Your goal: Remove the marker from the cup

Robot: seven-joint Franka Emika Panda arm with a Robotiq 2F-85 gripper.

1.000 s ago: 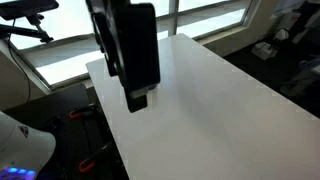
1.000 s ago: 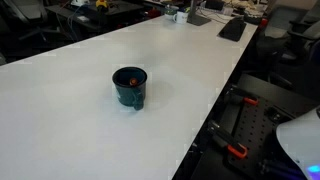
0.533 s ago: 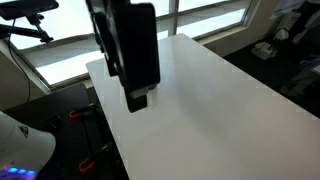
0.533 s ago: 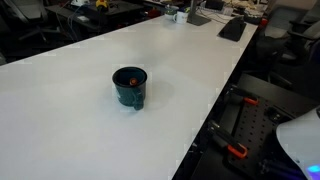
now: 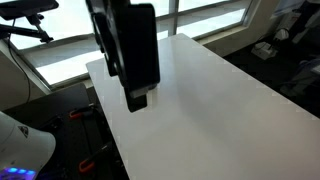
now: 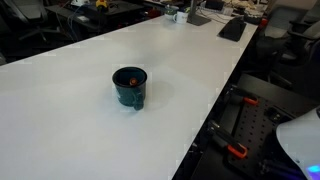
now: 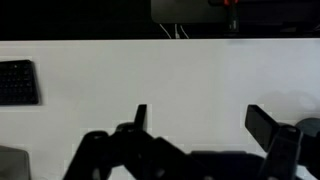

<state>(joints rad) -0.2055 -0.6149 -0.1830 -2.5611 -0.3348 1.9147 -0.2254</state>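
Observation:
The cup (image 6: 130,90), a small dark mug, stands upright on the white table (image 6: 60,120) in an exterior view. The marker (image 6: 128,77) shows only as a reddish tip inside the cup's mouth. My gripper (image 7: 200,115) is open in the wrist view, with its two dark fingers spread over bare white table and nothing between them. The cup is partly in the wrist view, at the right edge, but the marker is not seen there. In an exterior view the arm's black body (image 5: 132,50) hangs over the table close to the camera, and the cup is hidden there.
A black keyboard (image 6: 232,28) lies at the table's far end and also shows at the left of the wrist view (image 7: 18,82). The table's edge (image 6: 205,125) runs near the cup, with chairs and equipment beyond. Windows (image 5: 210,15) stand behind the table.

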